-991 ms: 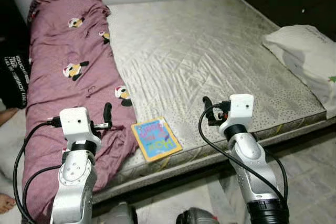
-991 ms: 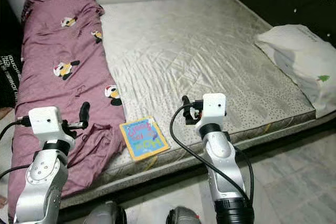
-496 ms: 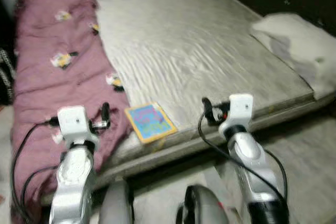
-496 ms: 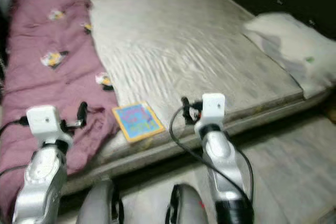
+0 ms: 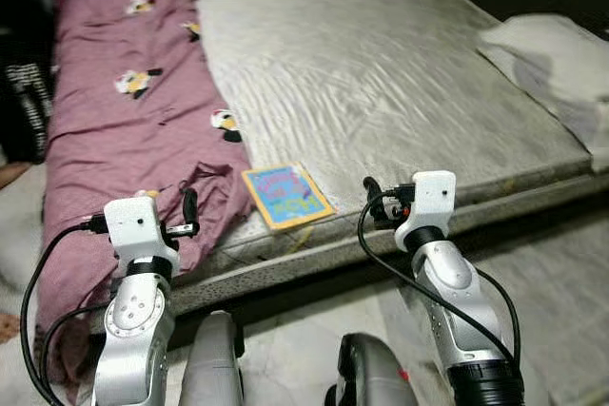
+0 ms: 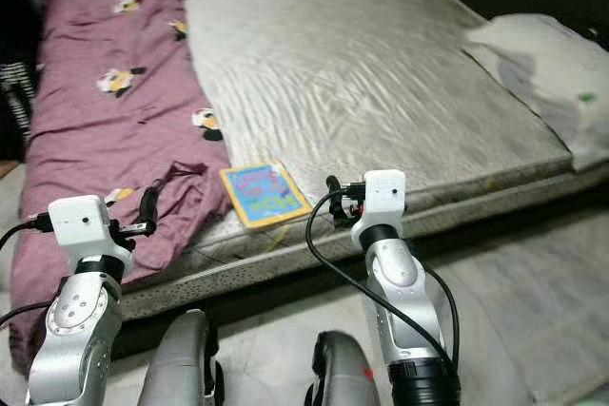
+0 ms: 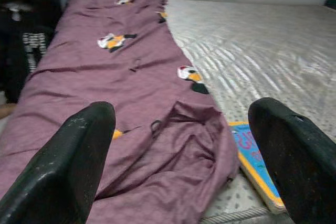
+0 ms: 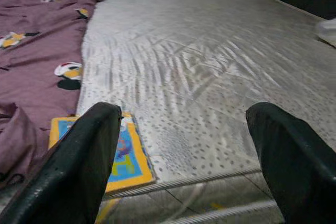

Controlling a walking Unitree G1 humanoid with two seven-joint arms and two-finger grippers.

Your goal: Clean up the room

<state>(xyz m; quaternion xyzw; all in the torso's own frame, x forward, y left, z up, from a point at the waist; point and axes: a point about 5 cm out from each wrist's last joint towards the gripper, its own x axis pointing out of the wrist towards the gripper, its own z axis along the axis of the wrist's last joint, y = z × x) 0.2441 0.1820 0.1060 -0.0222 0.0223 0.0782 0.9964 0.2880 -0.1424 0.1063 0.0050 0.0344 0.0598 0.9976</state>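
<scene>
Maroon blanket (image 5: 133, 130) perhaps overlapping the book's (image 5: 286, 196) edge.

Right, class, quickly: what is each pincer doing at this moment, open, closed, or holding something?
Left pincer: open, holding nothing, above the purple blanket.
Right pincer: open, holding nothing, near the book at the mattress edge.

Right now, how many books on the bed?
1. The book lies flat near the mattress front edge, beside the purple blanket, between the two grippers. More could be hidden under the blanket.
</scene>
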